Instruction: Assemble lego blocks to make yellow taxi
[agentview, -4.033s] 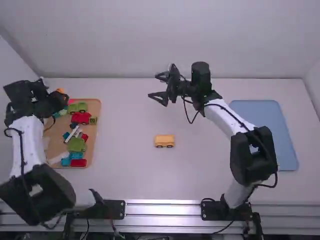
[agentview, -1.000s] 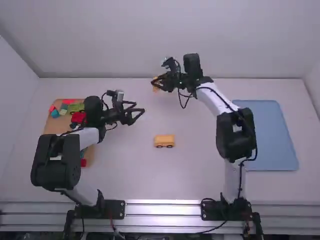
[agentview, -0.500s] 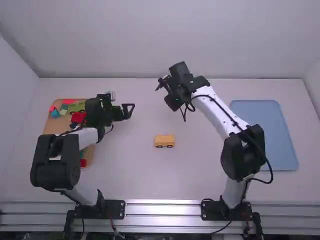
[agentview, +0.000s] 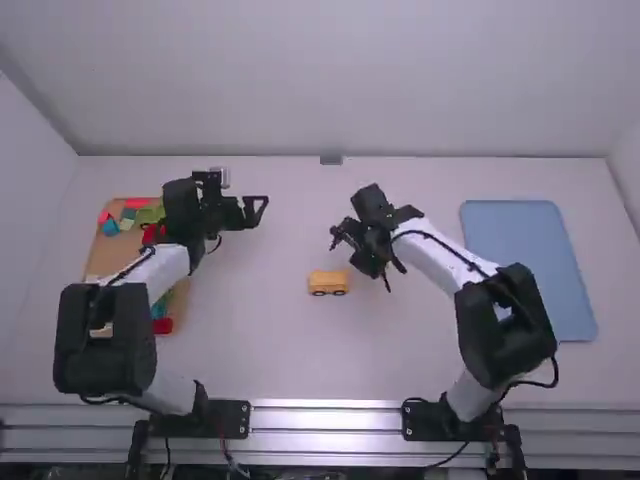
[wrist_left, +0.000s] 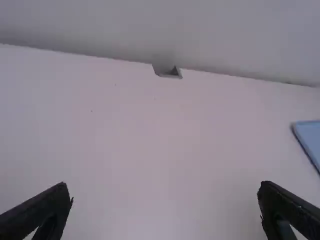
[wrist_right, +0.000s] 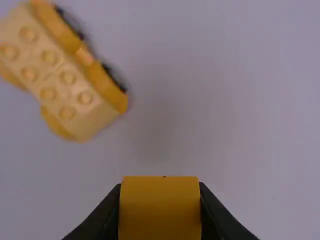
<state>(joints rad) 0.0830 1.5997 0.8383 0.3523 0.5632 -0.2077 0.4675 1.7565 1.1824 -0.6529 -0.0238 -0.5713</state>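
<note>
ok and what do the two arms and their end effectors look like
The left arm and right arm match: white links, bulky black joints and thin dark cables. The left end effector and right end effector are black too, each with two fingers; the left one's fingers taper and have cut-out, strutted frames.

The yellow wheeled studded base (wrist_right: 57, 75) is blurred and, like the plain yellow block (wrist_right: 160, 210) near it, cut off in the right wrist view. Left of the base, the black-and-white left arm (agentview: 105, 340) hides part of the shallow brown tray (agentview: 180, 305) and its small coloured plastic bricks (agentview: 130, 213).
</note>
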